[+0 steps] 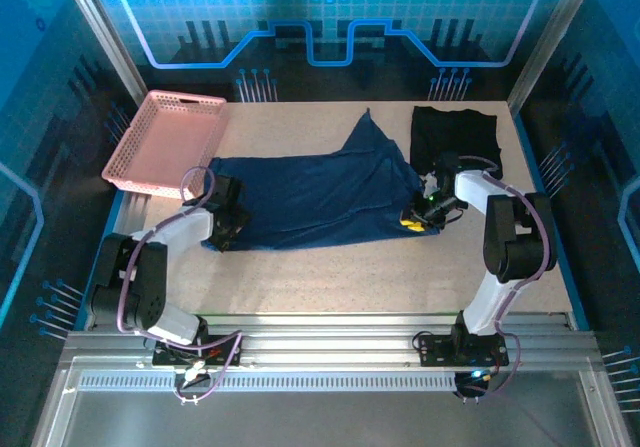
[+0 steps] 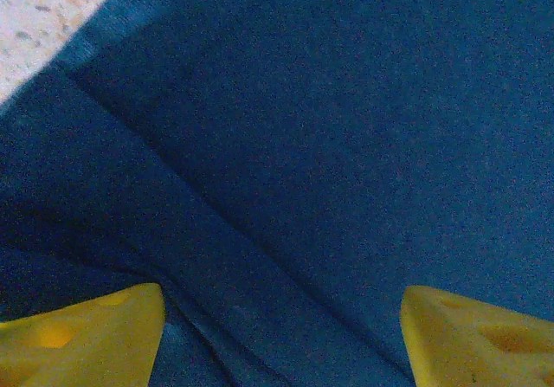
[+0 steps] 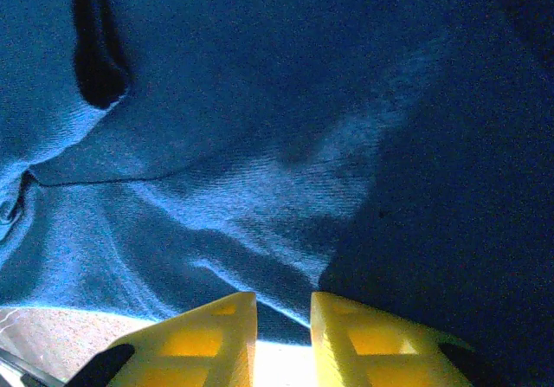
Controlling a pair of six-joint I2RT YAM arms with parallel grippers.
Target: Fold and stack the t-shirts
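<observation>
Looking down from above: finding the navy t-shirt (image 1: 310, 192) lying spread over the middle of the table (image 1: 340, 277), stretching from nine to three o'clock, with one peak of cloth pointing toward twelve. Finding the black t-shirt (image 1: 455, 132) lying at two o'clock from it, folded to a rough square, just beside the navy cloth's far right part; telling touch from gap not being possible. Noting the pink basket (image 1: 185, 98) standing at ten o'clock, its near corner just beside the navy cloth.

Seeing the left gripper (image 1: 228, 229) resting at the shirt's eight o'clock corner. Looking through the left wrist camera: seeing that gripper (image 2: 282, 292) standing wide, its yellow fingers (image 2: 86, 335) sitting far apart at seven and five o'clock, holding nothing, with creased navy cloth lying between and beyond them and a patch of speckled table showing at eleven o'clock.

Seeing the right gripper (image 1: 418, 217) sitting at the shirt's four o'clock corner, near the black shirt's near edge. Looking through the right wrist camera: seeing that gripper (image 3: 283, 299) drawn narrow, fingers (image 3: 208, 335) nearly meeting at six o'clock, still apart over the navy shirt's edge at their tips, with folds of the cloth rising toward twelve.
</observation>
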